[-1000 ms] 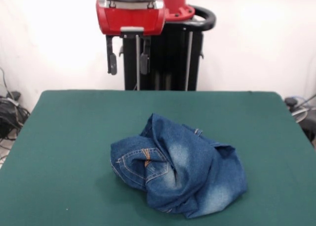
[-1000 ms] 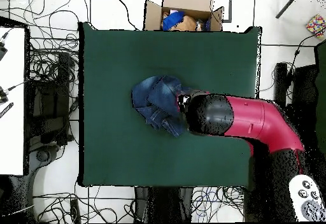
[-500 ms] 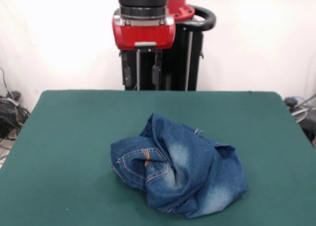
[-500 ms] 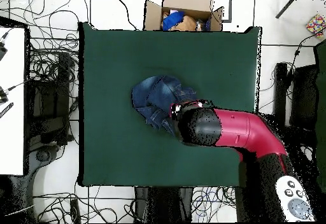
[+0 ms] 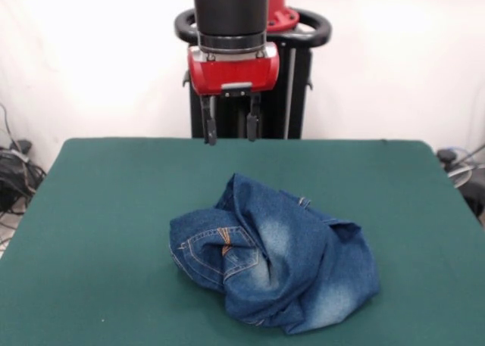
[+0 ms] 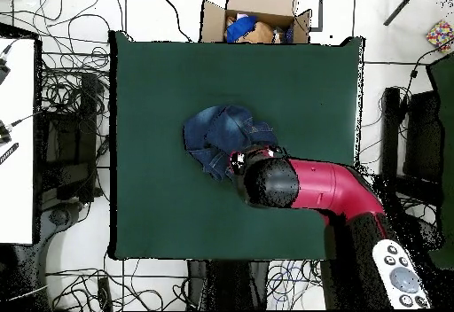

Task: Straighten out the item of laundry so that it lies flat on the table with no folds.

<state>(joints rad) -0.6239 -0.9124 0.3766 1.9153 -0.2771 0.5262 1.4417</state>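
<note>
The arm [image 5: 229, 17] ends in a black cylindrical wrist above a glossy red housing with a small grey plate on its face. Two thin dark fingers [image 5: 210, 126] hang from it at upper centre. In the overhead view, lower right, the arm [image 6: 328, 187] is magenta-red with black joints.

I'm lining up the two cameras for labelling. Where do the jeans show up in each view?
Front view: the jeans lie bunched just right of centre, low in the picture, on the table.
Overhead view: the jeans sit slightly left of centre, partly hidden under the arm.
Shared landmark: the gripper, jaws apart.
</note>
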